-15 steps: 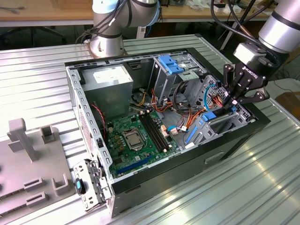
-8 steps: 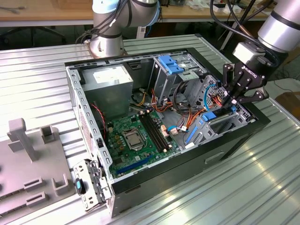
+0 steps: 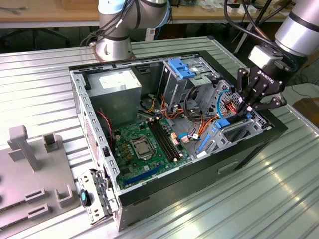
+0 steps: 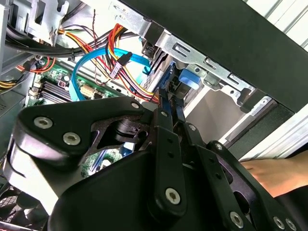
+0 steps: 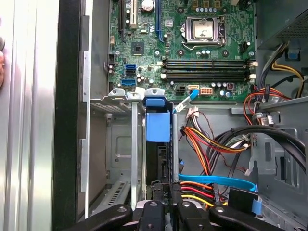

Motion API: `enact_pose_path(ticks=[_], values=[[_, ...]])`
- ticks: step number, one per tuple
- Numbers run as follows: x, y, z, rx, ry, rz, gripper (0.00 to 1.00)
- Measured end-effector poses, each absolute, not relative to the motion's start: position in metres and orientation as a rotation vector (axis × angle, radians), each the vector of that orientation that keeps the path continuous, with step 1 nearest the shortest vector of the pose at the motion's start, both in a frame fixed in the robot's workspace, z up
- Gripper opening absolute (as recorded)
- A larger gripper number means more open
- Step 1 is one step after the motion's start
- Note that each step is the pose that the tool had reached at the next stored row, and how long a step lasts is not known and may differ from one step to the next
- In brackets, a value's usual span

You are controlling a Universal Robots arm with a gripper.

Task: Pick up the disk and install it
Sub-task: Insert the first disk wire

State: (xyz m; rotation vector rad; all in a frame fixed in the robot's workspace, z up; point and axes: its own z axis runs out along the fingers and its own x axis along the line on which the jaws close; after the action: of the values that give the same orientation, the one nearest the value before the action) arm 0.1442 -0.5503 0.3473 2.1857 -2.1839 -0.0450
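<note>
The disk (image 5: 158,126) stands on edge in the drive bay (image 5: 120,144) of the open computer case (image 3: 174,189), its blue rail end pointing toward the motherboard. My gripper (image 5: 166,190) is shut on its near end, the fingers (image 4: 166,108) pinching the thin body. In the exterior view the gripper (image 3: 242,110) hangs over the case's corner at that view's right, with the disk's blue rail (image 3: 223,123) just below it. In the second wrist view the blue rail (image 4: 187,79) lies against the bay's metal wall.
Bundled coloured cables (image 5: 207,139) and a blue data cable (image 5: 216,180) crowd one side of the bay. The motherboard (image 3: 144,144), a grey power supply (image 3: 117,87) and a blue-tabbed cage (image 3: 182,69) fill the case. A person's hand (image 4: 274,173) rests outside it. Another arm's base (image 3: 114,45) stands behind.
</note>
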Motion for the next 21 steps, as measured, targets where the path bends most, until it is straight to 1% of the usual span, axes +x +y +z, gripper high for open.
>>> enact_pose_path(ticks=[21], values=[[0.1443,-0.5503,0.3406,2.206,-2.163,-0.045,0.16]])
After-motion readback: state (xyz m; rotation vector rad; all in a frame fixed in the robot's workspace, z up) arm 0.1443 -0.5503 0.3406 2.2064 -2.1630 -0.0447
